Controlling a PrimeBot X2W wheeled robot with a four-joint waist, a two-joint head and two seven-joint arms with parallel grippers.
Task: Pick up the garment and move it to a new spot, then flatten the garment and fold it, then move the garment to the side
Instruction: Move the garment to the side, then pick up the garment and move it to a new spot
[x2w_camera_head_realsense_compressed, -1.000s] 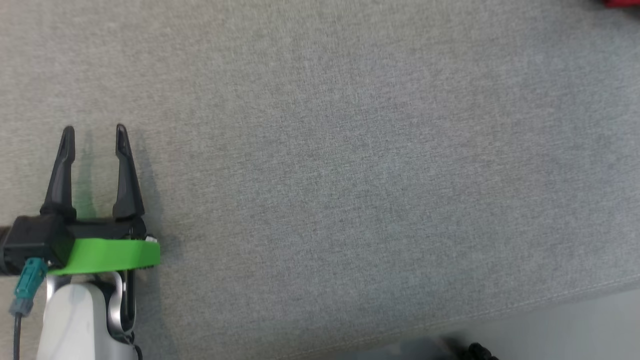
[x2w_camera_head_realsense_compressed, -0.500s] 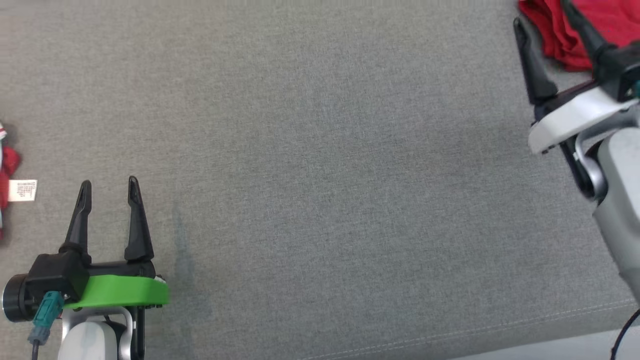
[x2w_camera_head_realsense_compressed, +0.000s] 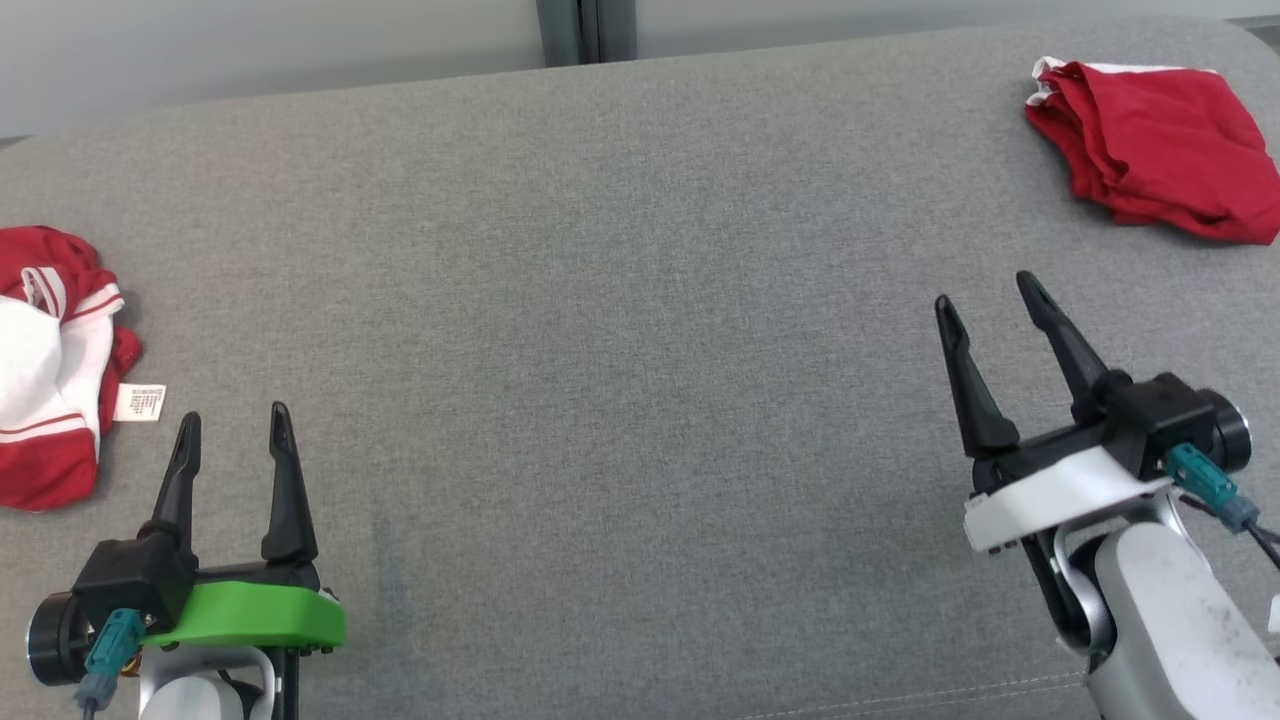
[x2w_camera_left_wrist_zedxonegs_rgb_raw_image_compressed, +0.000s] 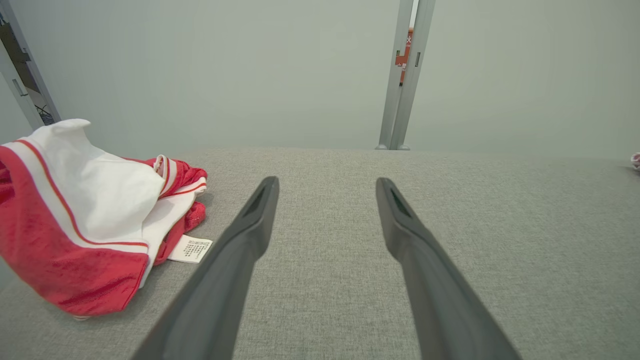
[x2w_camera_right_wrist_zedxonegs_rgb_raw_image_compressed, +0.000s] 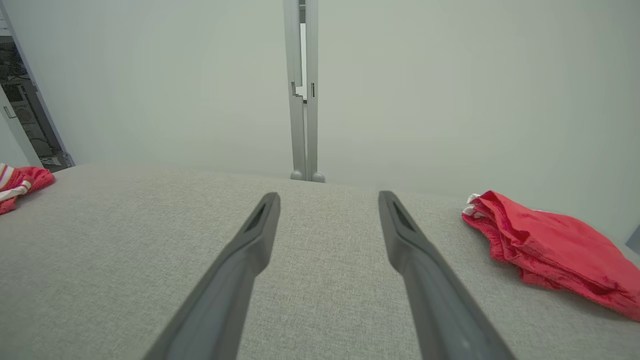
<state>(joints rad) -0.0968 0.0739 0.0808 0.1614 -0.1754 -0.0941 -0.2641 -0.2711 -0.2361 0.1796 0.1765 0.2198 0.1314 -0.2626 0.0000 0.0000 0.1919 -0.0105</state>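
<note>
Currently crumpled red-white garment (x2w_camera_head_realsense_compressed: 45, 400) near, left of left jaws, apart.

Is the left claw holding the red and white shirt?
No, the left claw is open and empty; the shirt lies apart from it.

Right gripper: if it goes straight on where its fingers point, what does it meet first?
Probably nothing soon: the right gripper points over bare grey cushion toward the far wall. The red garment lies off to its right, clear of that line.
</note>
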